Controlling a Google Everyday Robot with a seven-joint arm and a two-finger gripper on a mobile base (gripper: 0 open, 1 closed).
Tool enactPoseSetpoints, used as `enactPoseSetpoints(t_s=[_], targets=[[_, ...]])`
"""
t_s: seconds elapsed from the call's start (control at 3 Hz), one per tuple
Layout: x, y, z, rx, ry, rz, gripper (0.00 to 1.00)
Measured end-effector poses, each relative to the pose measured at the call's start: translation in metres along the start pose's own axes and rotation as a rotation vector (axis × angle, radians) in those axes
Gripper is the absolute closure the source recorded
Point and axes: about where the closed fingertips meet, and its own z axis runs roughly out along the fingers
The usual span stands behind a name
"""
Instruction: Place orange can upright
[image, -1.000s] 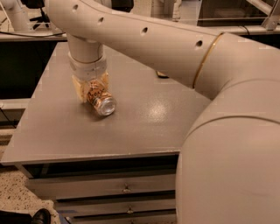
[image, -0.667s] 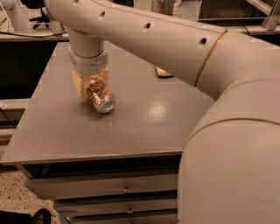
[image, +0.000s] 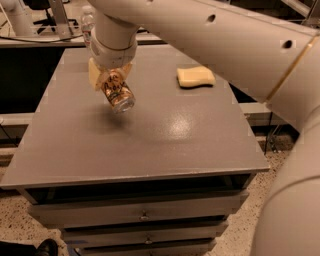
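Observation:
The orange can (image: 117, 93) is orange-copper with dark scrawled markings and a silver end. It is tilted, its silver end pointing down and toward me, lifted above the grey table (image: 150, 135). My gripper (image: 111, 79) is at the back left of the table, shut on the can's upper part, its cream fingers (image: 94, 75) on either side. The can's shadow lies on the table below it.
A yellow sponge (image: 195, 76) lies at the back right of the table. A clear water bottle (image: 87, 25) stands behind the gripper at the table's far edge. My large white arm (image: 240, 45) spans the top right. Drawers (image: 145, 216) sit under the table.
The gripper has lifted the can off the table and moved it up and away; the arm has risen, uncovering the sponge.

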Motion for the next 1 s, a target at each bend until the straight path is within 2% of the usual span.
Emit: enactPoseSetpoints(t_s=[0.33, 0.67, 1.0], targets=[[0.0, -0.005, -0.017, -0.052, -0.143, 0.005, 1.0], [0.013, -0.004, -0.022, -0.151, -0.262, -0.005, 1.0], [0.007, -0.002, -0.034, -0.278, -0.427, 0.008, 1.0]])
